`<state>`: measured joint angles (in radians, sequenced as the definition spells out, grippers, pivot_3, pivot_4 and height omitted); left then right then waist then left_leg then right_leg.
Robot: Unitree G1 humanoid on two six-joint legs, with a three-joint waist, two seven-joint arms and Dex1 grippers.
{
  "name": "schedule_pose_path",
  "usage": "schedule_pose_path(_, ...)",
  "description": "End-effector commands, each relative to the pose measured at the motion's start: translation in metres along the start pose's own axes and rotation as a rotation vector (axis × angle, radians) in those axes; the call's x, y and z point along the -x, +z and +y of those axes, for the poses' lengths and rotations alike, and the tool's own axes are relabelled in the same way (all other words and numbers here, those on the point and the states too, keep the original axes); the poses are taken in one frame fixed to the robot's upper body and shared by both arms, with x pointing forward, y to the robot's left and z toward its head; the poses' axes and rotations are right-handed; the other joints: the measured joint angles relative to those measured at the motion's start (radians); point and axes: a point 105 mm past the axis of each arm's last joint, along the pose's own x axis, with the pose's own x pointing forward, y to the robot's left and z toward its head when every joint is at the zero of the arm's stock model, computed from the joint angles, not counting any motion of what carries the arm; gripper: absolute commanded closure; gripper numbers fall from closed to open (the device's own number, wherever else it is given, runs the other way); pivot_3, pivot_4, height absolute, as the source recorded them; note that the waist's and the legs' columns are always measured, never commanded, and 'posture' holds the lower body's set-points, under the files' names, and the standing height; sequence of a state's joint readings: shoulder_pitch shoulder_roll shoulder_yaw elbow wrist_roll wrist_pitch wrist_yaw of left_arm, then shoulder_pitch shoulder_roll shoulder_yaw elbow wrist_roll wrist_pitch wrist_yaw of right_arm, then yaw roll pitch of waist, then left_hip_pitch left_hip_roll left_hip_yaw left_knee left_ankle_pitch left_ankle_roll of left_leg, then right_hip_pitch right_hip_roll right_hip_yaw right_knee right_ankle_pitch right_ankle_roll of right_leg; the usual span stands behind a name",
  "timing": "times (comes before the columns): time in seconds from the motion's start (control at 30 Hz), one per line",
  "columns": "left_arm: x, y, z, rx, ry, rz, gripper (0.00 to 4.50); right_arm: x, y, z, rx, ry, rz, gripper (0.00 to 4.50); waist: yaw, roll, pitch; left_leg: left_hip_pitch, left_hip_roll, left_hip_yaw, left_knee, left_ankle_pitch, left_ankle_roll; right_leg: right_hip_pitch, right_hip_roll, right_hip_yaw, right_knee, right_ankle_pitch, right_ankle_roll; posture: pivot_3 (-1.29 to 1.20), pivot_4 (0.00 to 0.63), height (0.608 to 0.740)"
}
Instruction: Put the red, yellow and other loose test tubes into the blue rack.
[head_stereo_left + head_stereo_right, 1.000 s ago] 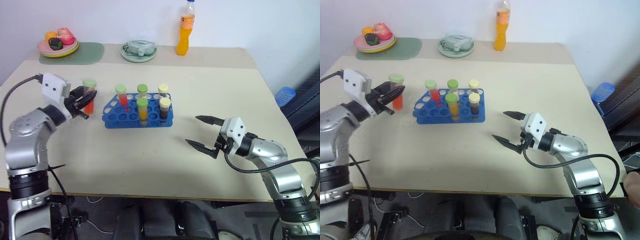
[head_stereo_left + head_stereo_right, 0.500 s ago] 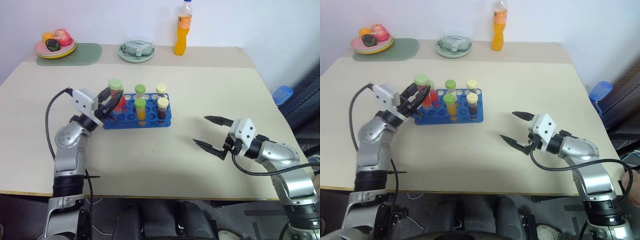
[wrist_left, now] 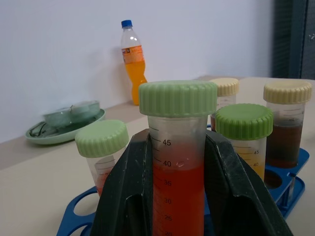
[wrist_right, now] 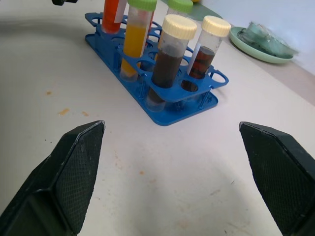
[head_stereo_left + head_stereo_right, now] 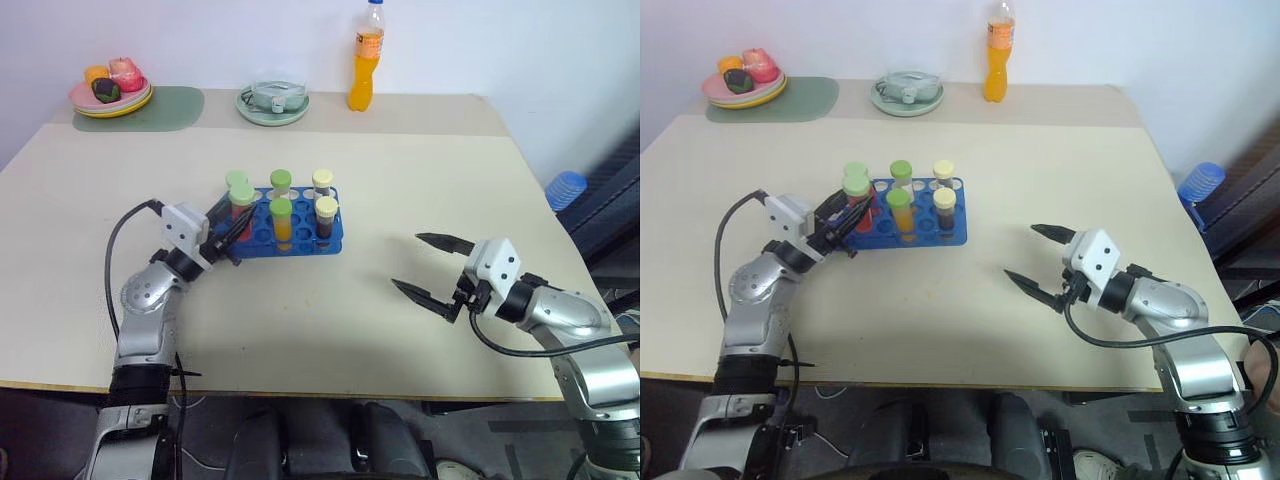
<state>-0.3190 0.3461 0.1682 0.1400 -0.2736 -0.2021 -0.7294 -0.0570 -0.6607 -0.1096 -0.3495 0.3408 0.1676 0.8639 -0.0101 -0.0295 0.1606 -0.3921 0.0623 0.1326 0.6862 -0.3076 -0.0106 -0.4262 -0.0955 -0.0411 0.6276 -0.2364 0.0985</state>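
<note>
Left gripper (image 5: 226, 226) is clamped on a red tube (image 3: 178, 162) with a green cap, fingers (image 3: 129, 191) pressing both sides of the clear body below the cap, which keeps the cap free and the tube upright for a straight drop. The tube sits over the left end of the rack (image 5: 300, 243), apparently above or partly into a front hole; whether the bottom is seated I cannot tell. The grip looks tight, nothing slipping. The rack stands mid-table (image 5: 400, 160) and already carries five tubes: a green-capped red one at the back left, two green-capped yellow ones, and two cream-capped brown ones at the right end. Upright in their holes, they leave the left holes free, likely why the arm comes in from that side. Right gripper (image 5: 432, 270) hangs above bare table well to the right of the rack, spread wide with nothing between its fingers, kept clear so it doesn't crowd the rack. No loose tubes lie on the table, so this looks like the last one to go in.
</note>
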Motion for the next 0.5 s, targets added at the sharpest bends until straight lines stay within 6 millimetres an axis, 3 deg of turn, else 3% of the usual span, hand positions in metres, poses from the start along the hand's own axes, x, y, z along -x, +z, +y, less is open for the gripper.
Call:
schedule_pose_path(0.03, -0.002, 0.0, -0.006, 0.027, -0.026, -0.01, 3.49, 0.005, 0.011, -0.006, 0.042, -0.018, -0.029, 0.0, 0.0, 0.0, 0.0, 0.0, 0.0, 0.0, 0.0, 0.0, 0.0, 0.0, 0.0, 0.0, 0.0, 0.0, 0.0, 0.0, 0.15, 0.74)
schedule_pose_path(0.1, -0.002, -0.001, -0.007, 0.081, -0.024, -0.023, 3.49, 0.005, 0.009, -0.006, 0.041, -0.017, -0.029, 0.0, 0.0, 0.0, 0.0, 0.0, 0.0, 0.0, 0.0, 0.0, 0.0, 0.0, 0.0, 0.0, 0.0, 0.0, 0.0, 0.0, 0.15, 0.74)
schedule_pose_path(0.2, -0.003, -0.001, -0.01, 0.11, -0.049, -0.024, 2.28, 0.004, 0.009, -0.006, 0.04, -0.016, -0.03, 0.0, 0.001, 0.0, 0.0, 0.0, 0.0, 0.0, 0.0, 0.0, 0.0, 0.0, 0.0, 0.0, 0.0, 0.0, 0.0, 0.0, 0.15, 0.74)
schedule_pose_path(0.33, -0.006, -0.002, -0.005, 0.059, -0.004, 0.037, 0.24, 0.004, 0.008, -0.006, 0.038, -0.016, -0.032, 0.0, 0.001, 0.0, 0.0, 0.0, 0.0, 0.0, 0.0, 0.0, 0.0, 0.0, 0.0, 0.0, -0.001, 0.0, 0.0, 0.0, 0.15, 0.74)
schedule_pose_path(0.37, -0.005, -0.004, -0.003, 0.055, 0.007, 0.063, 0.03, 0.005, 0.008, -0.005, 0.037, -0.016, -0.032, 0.0, 0.001, 0.0, 0.0, 0.0, 0.0, 0.0, 0.0, 0.0, 0.0, 0.0, 0.0, 0.0, -0.001, 0.0, 0.0, 0.0, 0.15, 0.74)
schedule_pose_path(0.5, -0.003, 0.009, -0.004, 0.075, -0.03, 0.035, 0.03, 0.004, 0.006, -0.005, 0.025, -0.021, -0.039, 0.0, -0.001, 0.0, 0.0, 0.0, 0.0, 0.0, 0.0, -0.002, 0.004, 0.0, 0.0, 0.0, 0.0, 0.0, 0.0, 0.0, 0.15, 0.74)
